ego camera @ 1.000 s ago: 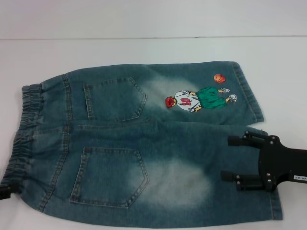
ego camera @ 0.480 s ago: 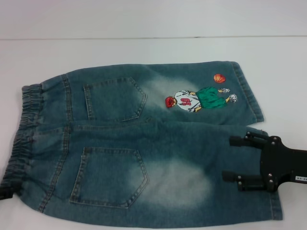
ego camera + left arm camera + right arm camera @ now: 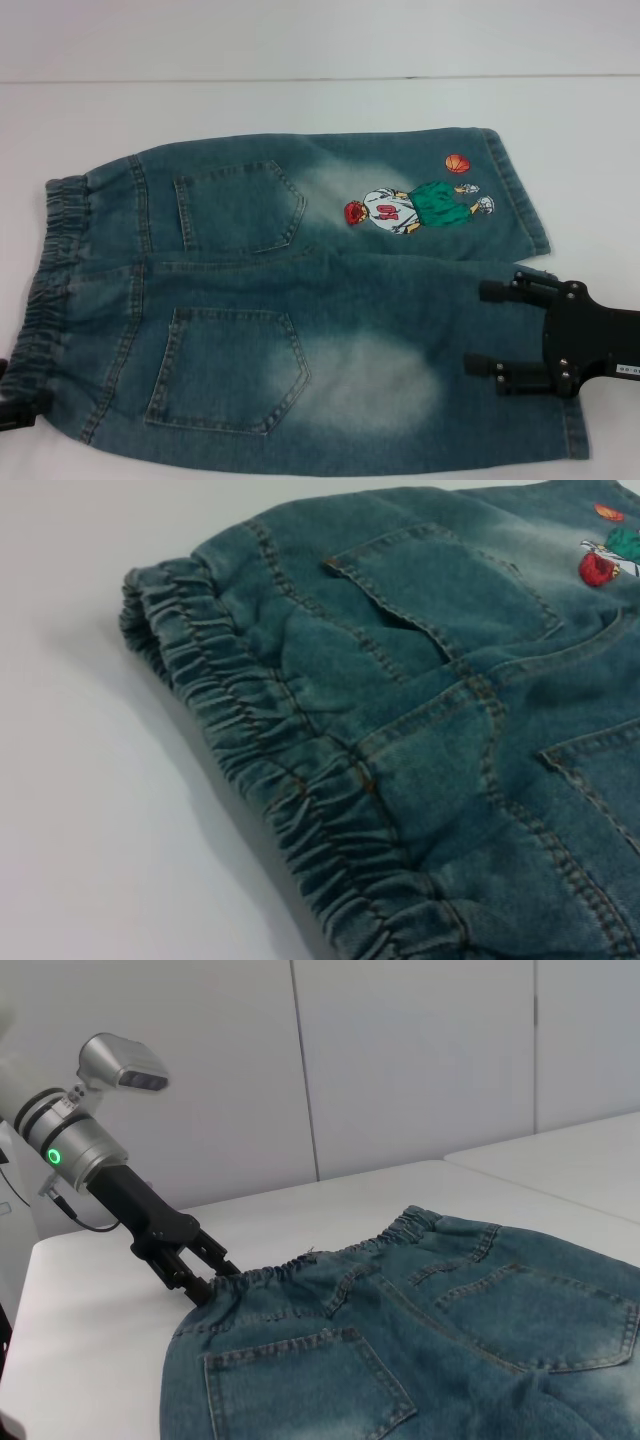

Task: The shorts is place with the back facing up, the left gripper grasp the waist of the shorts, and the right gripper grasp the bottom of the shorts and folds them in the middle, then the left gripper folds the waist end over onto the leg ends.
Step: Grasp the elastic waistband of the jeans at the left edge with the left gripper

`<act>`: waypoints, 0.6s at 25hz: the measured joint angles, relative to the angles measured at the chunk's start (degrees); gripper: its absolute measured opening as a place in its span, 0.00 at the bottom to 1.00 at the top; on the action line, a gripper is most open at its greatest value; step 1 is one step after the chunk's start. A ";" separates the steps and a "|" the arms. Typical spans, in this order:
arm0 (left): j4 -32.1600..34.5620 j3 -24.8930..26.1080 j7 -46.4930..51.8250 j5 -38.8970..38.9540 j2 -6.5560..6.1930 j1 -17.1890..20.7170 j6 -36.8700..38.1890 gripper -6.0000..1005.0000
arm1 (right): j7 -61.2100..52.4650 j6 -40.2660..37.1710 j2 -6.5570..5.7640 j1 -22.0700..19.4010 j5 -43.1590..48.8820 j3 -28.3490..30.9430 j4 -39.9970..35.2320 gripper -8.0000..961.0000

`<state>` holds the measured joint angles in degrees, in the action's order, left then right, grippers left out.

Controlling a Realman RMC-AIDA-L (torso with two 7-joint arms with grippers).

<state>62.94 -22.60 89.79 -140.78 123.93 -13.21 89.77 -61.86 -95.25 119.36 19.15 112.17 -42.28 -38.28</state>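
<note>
Now the left gripper (image 3: 203, 1285) noses the shorts' (image 3: 300, 300) waist (image 3: 50, 280) at eight o'clock, grip unclear, while the right gripper (image 3: 490, 328) hovers spread at four o'clock.

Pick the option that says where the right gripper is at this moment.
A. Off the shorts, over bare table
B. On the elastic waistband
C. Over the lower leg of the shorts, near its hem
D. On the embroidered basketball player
C. In the head view the right gripper, its two fingers spread apart, lies over the lower leg of the shorts close to the leg ends, far from the waist of the shorts.
</note>
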 joint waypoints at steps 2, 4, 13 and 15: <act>0.04 0.00 0.01 -0.07 0.00 -0.04 0.41 0.86 | -0.01 0.02 0.00 -0.03 -0.05 0.00 -0.02 0.96; 0.10 0.00 0.02 -0.08 0.00 -0.09 0.69 0.85 | -0.01 0.11 0.00 -0.04 -0.07 0.00 -0.02 0.96; -0.11 0.01 -0.13 -0.21 -0.22 -1.13 2.07 0.66 | -0.01 0.20 0.00 -0.08 -0.20 0.00 0.20 0.96; -0.13 0.01 -0.30 -0.21 -0.23 -1.28 2.07 0.59 | 0.00 0.24 0.00 -0.08 -0.20 0.00 0.31 0.96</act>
<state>62.81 -22.58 89.49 -140.99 123.70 -14.49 91.84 -61.86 -95.02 119.35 19.07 111.97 -42.27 -37.97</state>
